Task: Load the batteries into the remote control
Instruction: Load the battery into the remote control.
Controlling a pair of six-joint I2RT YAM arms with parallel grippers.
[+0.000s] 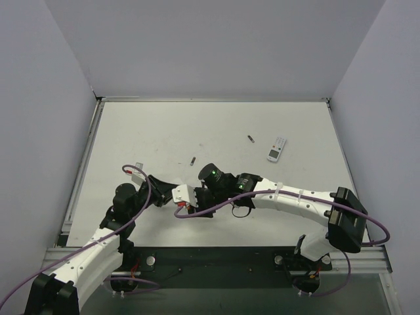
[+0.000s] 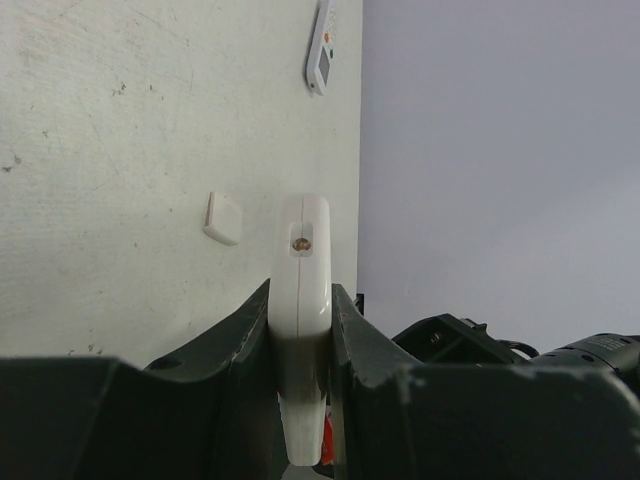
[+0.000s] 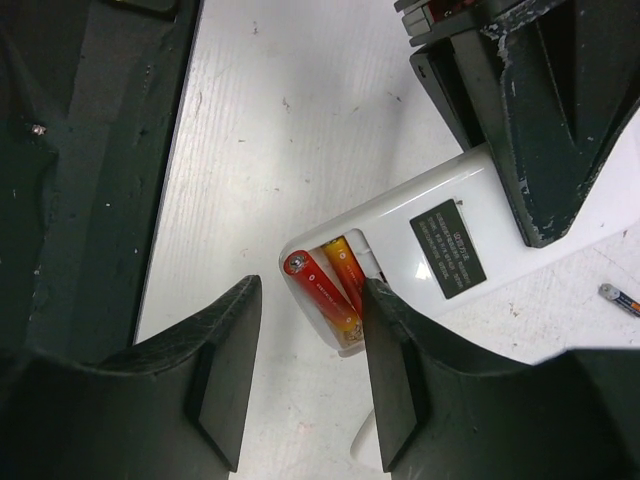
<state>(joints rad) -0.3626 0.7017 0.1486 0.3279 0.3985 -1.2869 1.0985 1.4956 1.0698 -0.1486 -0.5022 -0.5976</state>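
Loading step, near completion. The remote control (image 3: pixel 400 215) is held on its edge well above the bench (image 1: pixel 164 131) by the left claw (image 2: pixel 300 295), which is closed on its body. The open battery bay is turned toward the right claw (image 3: pixel 303 320). Both red batteries (image 3: pixel 325 288) are seen side by side in the bay at the free end of the remote control. The nearer one appears slightly raised, though whether it is fully seated cannot be told. The right claw is open, its jaws standing apart on either side of the bay end, with nothing gripped.

The next move is judged to be a light press on the nearer battery to seat it. After that, the small white cover (image 2: pixel 222 218), lying on the bench just beside the remote control, would be fetched and fitted. A steady hold by the left claw would be needed throughout.

The bench is pale, matt and lightly scuffed. It is enclosed by plain lilac-grey walls (image 1: pixel 216 46) on three sides. Two dark grey batteries (image 1: pixel 193 160) and a white-faced remote (image 1: pixel 277 149) are left lying farther back.
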